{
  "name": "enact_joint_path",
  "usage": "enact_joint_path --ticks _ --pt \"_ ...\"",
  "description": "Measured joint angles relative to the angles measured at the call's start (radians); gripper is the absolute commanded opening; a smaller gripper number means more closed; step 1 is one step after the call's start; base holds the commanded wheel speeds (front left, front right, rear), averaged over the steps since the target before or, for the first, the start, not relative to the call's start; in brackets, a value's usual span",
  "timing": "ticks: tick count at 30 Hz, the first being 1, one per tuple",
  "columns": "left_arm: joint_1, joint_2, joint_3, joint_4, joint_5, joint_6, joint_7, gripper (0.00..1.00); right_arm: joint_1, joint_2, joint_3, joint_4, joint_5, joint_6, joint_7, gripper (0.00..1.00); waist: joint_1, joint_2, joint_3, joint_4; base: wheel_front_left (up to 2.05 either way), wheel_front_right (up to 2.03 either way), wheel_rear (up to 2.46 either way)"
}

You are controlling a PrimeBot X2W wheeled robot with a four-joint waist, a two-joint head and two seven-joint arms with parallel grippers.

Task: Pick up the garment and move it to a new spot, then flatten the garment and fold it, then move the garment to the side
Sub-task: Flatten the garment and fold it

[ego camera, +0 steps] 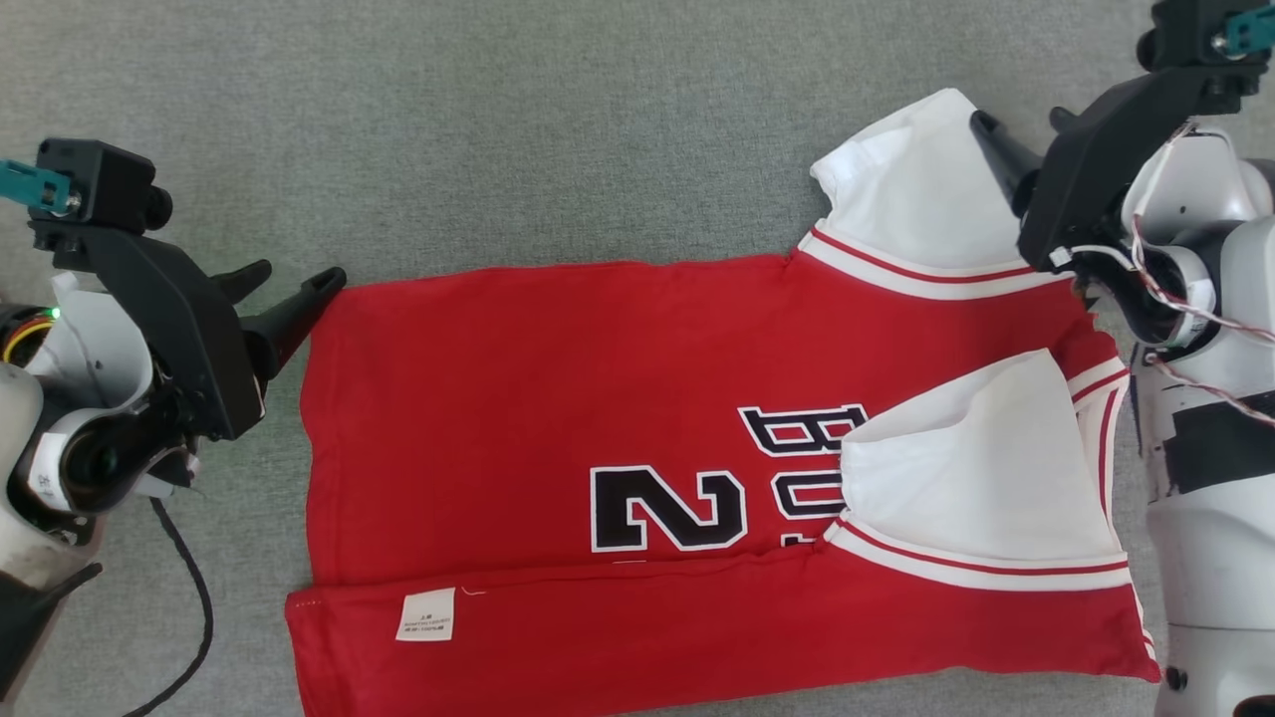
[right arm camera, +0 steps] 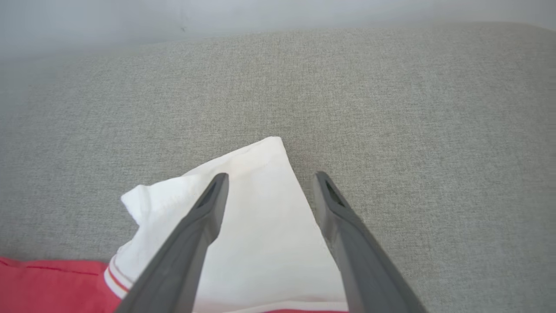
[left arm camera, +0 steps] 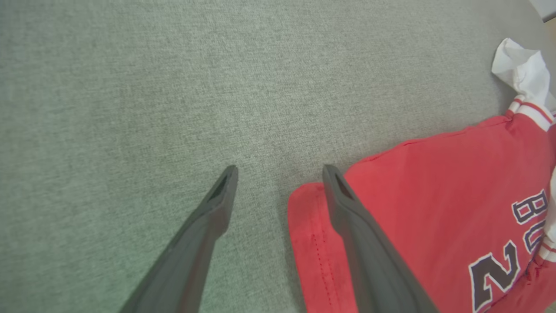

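Note:
The garment (ego camera: 558,398) is a red jersey with white sleeves and dark lettering, spread on the grey cloth surface with its near long edge folded over. The far white sleeve (ego camera: 916,189) sticks out at the upper right; the near sleeve (ego camera: 966,478) lies folded onto the body. My left gripper (ego camera: 291,279) is open beside the garment's far left corner (left arm camera: 304,208), one finger (left arm camera: 347,208) over the hem. At the far sleeve (right arm camera: 260,217), my right gripper (ego camera: 1021,124) hangs open with its fingers (right arm camera: 208,204) spread above the white cloth, holding nothing.
Grey cloth surface (ego camera: 498,129) stretches free behind and left of the garment. A black cable (ego camera: 194,588) trails by my left arm. A pale wall (right arm camera: 260,17) rises past the surface's far edge. A white label (ego camera: 426,613) shows on the folded-over edge.

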Motion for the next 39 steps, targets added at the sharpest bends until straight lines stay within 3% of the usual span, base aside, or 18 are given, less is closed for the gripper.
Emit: enact_joint_path --ticks 19,30,39 --pt "0.049 0.046 -0.016 -0.165 -0.012 0.038 0.057 1.0 -0.038 -0.023 -0.04 0.102 -0.016 0.0 -0.086 1.0 -0.0003 -0.0002 0.008 0.021 0.0 0.0 0.0" --pt "0.031 0.028 -0.022 -0.076 0.053 0.081 0.008 1.0 -0.062 -0.005 -0.011 0.118 -0.013 0.0 -0.095 1.0 -0.0003 -0.0002 0.041 -0.003 0.0 0.0 0.0" --pt "0.012 0.038 -0.035 -0.062 0.036 0.073 0.076 1.0 -0.078 -0.01 0.004 0.127 -0.002 0.0 -0.103 1.0 -0.0003 -0.0003 0.052 -0.015 0.0 0.0 0.0"
